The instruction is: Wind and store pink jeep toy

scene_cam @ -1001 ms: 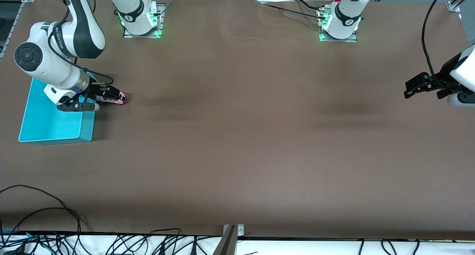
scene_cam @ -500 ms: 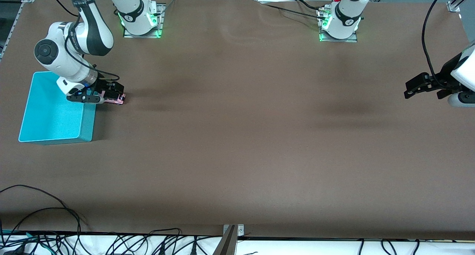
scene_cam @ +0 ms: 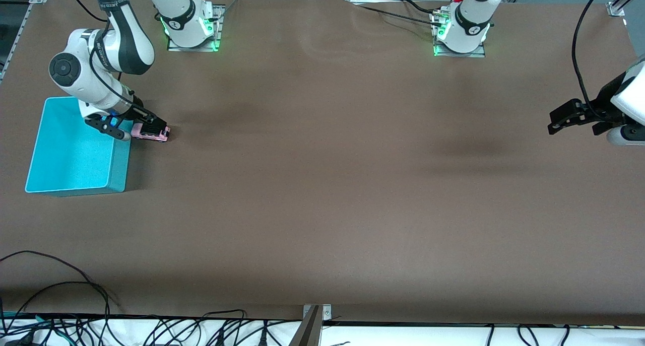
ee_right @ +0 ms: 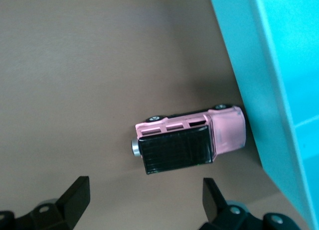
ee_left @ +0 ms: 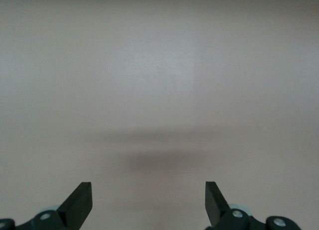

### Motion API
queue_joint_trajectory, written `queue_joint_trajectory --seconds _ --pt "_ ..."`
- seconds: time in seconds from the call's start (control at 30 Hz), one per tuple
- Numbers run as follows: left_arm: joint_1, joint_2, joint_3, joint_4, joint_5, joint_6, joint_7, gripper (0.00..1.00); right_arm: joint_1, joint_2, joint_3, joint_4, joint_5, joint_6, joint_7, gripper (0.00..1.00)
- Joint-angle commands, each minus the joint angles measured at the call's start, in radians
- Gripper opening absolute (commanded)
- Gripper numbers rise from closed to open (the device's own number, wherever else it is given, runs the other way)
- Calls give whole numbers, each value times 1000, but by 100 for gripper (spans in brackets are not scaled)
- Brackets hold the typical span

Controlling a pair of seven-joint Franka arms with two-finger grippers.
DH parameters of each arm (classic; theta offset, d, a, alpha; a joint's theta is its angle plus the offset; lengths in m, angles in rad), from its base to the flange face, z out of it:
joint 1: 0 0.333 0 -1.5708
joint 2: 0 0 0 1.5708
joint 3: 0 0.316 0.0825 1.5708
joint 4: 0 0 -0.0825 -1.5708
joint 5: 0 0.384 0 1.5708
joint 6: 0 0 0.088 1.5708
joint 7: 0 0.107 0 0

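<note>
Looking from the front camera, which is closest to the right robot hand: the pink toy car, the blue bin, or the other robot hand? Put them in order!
1. The pink toy car: on the table just under the open right hand.
2. The blue bin: right beside the car, almost as close, and empty.
3. The left hand: open, waiting over the left arm's end of the table.

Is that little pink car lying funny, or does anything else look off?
Yes. The pink jeep toy seems tipped on its side on the table, against the turquoise bin's outer wall, not in it. The open right gripper hovers over it. The open left gripper waits at its own end.
</note>
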Motion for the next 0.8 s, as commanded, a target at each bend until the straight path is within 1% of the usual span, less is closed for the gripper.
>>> queue_joint_trajectory --seconds 0.0,0.13,0.27,0.47,0.6,0.77 --pt "-6 17 8 31 -19 -5 22 100 -5 -35 4 -34 -15 35 212 100" --pt "-7 23 8 31 -19 -5 22 100 -6 -31 1 -36 -16 40 263 100" --pt "-7 23 8 31 -19 -5 22 100 -6 -28 -32 -36 -15 57 324 100" --pt "-9 23 6 31 -17 -5 22 100 -6 -1 -33 -37 -19 100 484 100" --pt "-12 23 5 33 -17 -5 22 100 -8 7 -39 -54 -19 115 495 100" --pt "-12 23 5 33 -19 -5 22 100 -8 31 -49 -93 -19 206 502 100"
